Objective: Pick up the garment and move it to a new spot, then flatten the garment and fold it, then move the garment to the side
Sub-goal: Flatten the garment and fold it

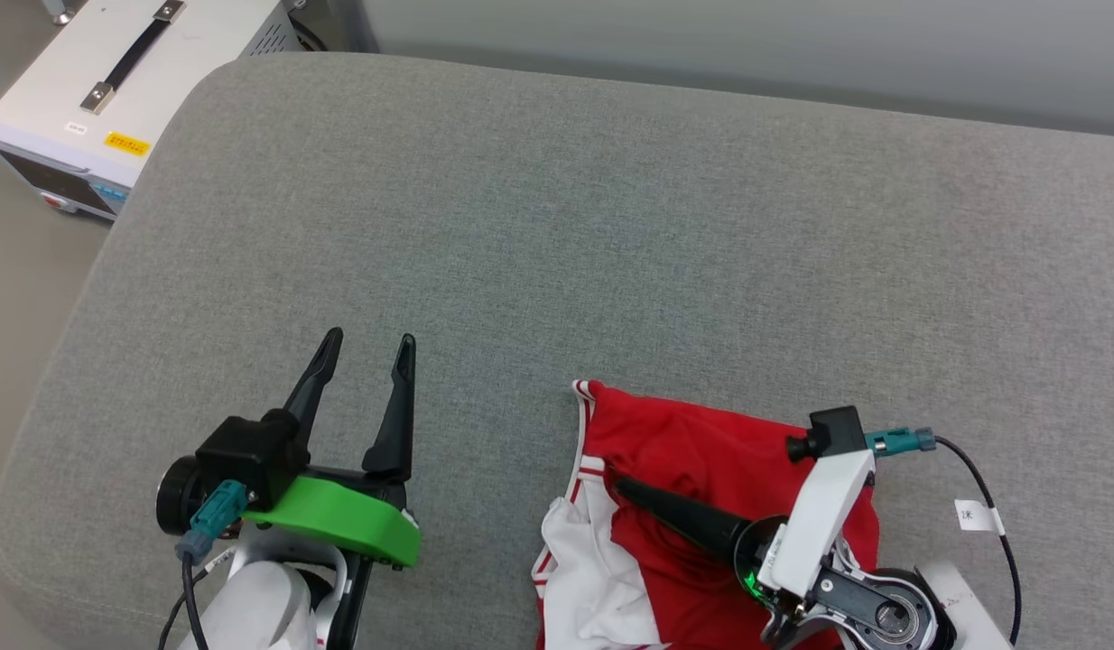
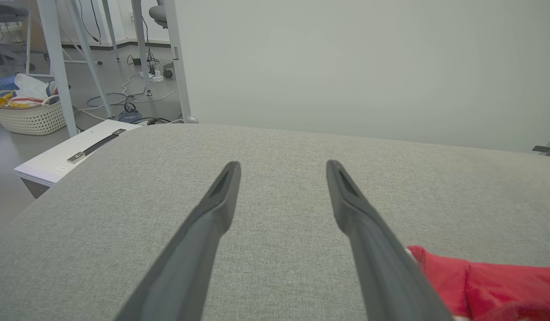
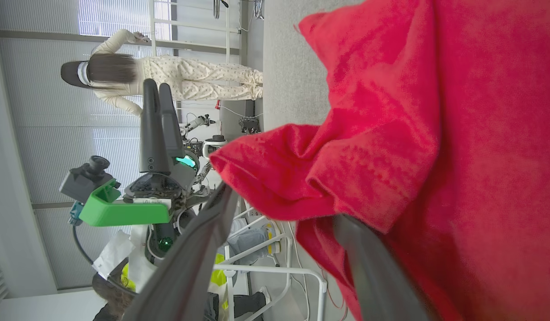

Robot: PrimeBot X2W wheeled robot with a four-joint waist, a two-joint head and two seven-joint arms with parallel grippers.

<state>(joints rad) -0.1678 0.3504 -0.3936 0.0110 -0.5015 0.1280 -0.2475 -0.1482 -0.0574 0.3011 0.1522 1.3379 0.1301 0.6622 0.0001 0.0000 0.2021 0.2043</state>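
off the left edge we see a white case point(image 1: 115, 81) with a black handle, beside the grey cushion point(image 1: 557, 226), whose left corners are rounded. the left gripper point(image 1: 369, 338) hangs over the near left part, well in from that edge, its fingers spread wide over bare fabric. past it we have plain grey cloth all the way to the far edge, where a pale wall rises (the widest free stretch lies there and to the far right). the garment point(image 1: 701, 451) lies bunched on the near right part, with a white sleeve at its left side and its lower part running off the bottom of the head view. the right gripper point(image 3: 284, 209) lies on it, jaws released and parted, with a red fold draped over one finger point(image 3: 382, 276). right of it, a tagged cable point(image 1: 977, 515) hangs over bare cushion.
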